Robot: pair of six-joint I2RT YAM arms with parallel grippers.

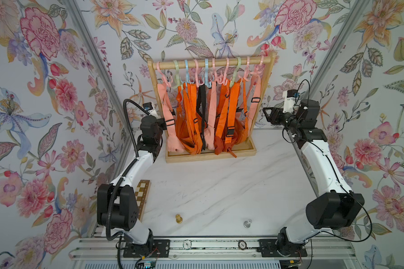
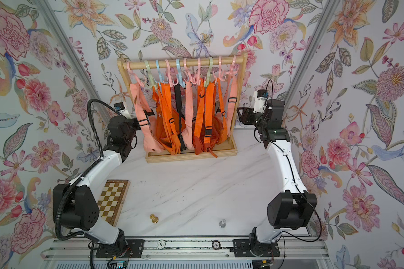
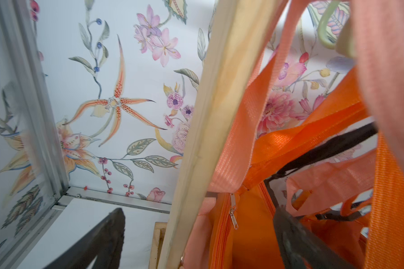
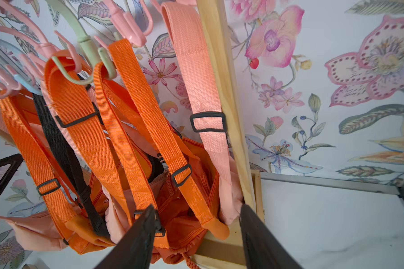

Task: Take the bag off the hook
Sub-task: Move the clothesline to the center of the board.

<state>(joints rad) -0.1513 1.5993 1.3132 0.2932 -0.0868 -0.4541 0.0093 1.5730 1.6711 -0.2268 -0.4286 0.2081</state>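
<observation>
Bags [image 1: 189,139] hang upright from hooks [image 1: 237,69], straight ahead of both empty grippers: the left gripper [image 3: 198,210], spread wide, straddles the rack post [image 3: 210,116] among the straps [image 3: 243,130] and is nearer; the right gripper [image 4: 197,207] is partly spread.

Robot test booth, floral-papered walls [image 1: 44,104], aluminium rail [image 1: 208,251] (arms [image 1: 317,160] bolted on), marble tabletop [image 1: 219,186]

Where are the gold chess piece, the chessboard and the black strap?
Gold chess piece [image 1: 178,219]: a top view, on its body.
Chessboard [image 2: 112,200]: a top view, on its middle squares.
Black strap [image 1: 201,104]: a top view, on its upper half.
</observation>
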